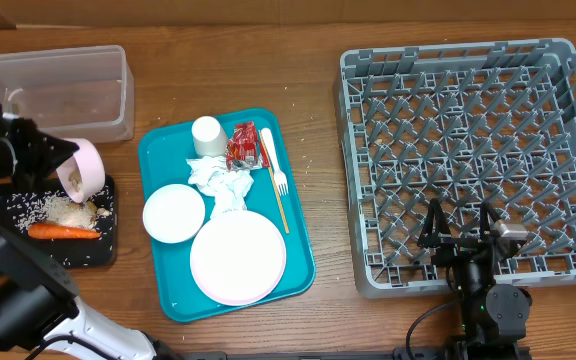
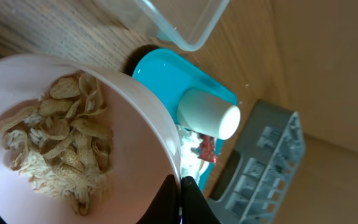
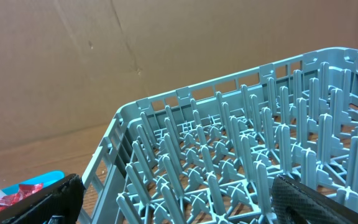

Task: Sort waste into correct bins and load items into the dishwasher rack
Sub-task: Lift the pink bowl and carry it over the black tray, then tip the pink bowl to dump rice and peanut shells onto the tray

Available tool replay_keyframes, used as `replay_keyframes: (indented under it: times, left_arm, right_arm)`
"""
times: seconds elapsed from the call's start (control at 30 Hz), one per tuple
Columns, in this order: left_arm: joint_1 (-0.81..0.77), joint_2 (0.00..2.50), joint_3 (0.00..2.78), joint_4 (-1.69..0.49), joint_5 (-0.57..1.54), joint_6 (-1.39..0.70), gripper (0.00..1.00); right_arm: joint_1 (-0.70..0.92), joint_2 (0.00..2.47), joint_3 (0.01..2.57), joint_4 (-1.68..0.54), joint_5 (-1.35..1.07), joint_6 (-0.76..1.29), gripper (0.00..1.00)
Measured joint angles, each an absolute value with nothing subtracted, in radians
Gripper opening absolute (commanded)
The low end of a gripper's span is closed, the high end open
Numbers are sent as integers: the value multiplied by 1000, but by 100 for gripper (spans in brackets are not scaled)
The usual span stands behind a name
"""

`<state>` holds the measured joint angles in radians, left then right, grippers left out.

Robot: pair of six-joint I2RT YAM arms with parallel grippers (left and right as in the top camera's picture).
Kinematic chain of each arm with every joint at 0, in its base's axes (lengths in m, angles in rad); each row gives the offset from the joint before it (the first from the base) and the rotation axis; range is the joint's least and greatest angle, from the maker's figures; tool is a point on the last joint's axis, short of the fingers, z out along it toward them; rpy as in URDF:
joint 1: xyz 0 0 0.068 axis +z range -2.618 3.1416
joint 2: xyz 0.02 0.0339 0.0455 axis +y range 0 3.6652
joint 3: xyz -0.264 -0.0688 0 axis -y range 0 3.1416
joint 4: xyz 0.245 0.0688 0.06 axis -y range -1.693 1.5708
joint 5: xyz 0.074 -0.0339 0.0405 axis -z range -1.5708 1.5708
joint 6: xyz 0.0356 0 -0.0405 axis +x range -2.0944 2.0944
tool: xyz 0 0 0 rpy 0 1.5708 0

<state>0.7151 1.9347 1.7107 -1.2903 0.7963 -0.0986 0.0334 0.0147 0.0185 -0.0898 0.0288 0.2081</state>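
Because the small pink bowl (image 1: pixel 81 170) was tipped on edge left of the teal tray (image 1: pixel 168 300), over the black tray (image 1: pixel 111 240), its shells and rice scraps (image 2: pixel 55 143) looked ready to slide out. It seemed light, stiff and slick, best held by the rim, where the left gripper (image 2: pixel 180 193) was clamped on it. Right of the teal tray, the right gripper (image 1: pixel 458 222) hung wide open at the rack (image 1: pixel 468 100).

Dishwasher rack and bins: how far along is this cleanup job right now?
Done: a carrot and rice lie in the black tray. In hand: the left jaws are shut on a tilted pink bowl of shells at that tray. Left: the rack holds no dishes; the cup, white bowl, plate, fork, napkins and red wrapper sit on the teal tray. The right jaws stand open by the rack.
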Motion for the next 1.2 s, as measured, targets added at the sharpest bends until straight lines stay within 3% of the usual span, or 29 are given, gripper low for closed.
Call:
replay_keyframes:
  times: [0.5,0.83,1.2]
  left_arm:
    - [1015,1934,1332,-1047,1286,-23,4]
    - [1165,1934,1207,-978,1489,9,4]
    - [1179,1934,1205,-955,1539,14,4]
  right_arm:
    - [33,15,19,-89,29,208,100]
    - [34,15,19,-89,29,208,100]
    - [33,15,19,-89,29,208,100]
